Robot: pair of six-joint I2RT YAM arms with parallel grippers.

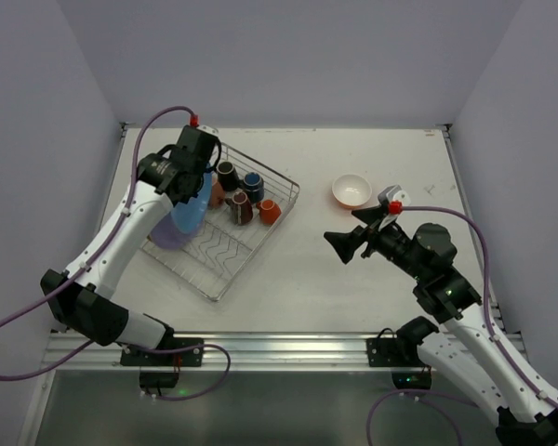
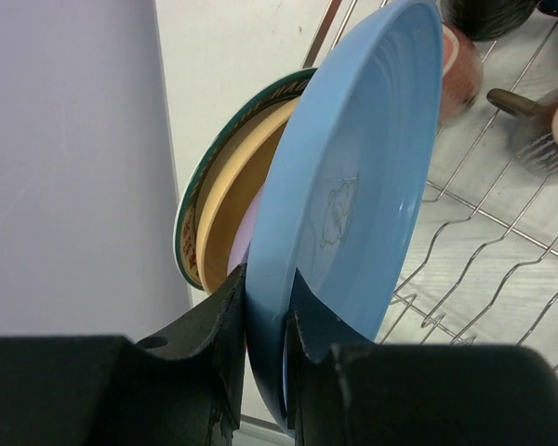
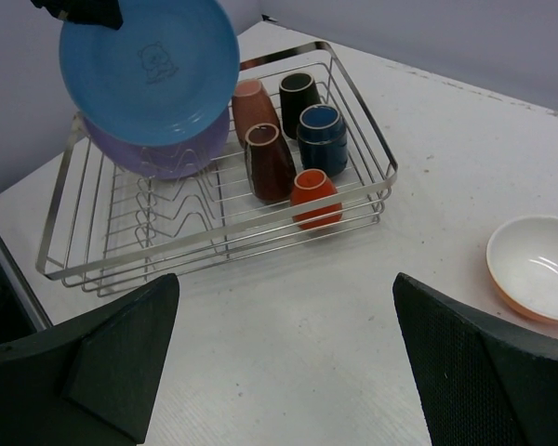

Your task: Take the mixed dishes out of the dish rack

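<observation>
The blue plate (image 2: pixel 353 186) is pinched upright by the left gripper (image 2: pixel 265 293) over the rack (image 3: pixel 214 243); the right gripper (image 3: pixel 286 297) is spread, well apart.

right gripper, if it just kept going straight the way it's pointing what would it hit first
Most likely the near wire wall of the dish rack, with the orange mug just behind it. The right gripper is open and only bare table lies between it and the rack; depth is hard to judge.
</observation>
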